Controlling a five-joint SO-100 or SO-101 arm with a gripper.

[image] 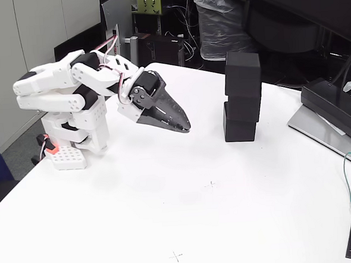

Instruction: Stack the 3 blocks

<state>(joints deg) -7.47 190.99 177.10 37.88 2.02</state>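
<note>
White table, cluttered office behind; three blocks stacked right; pincer pressed together, empty, left of stack.

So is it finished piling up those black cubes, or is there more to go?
It looks finished. All three black cubes stand in one tower on the white table: bottom cube, middle cube, top cube, each slightly off-square from its neighbour. The pincer is apart from the tower to its left, closed and holding nothing. No cube is left to place.
</note>
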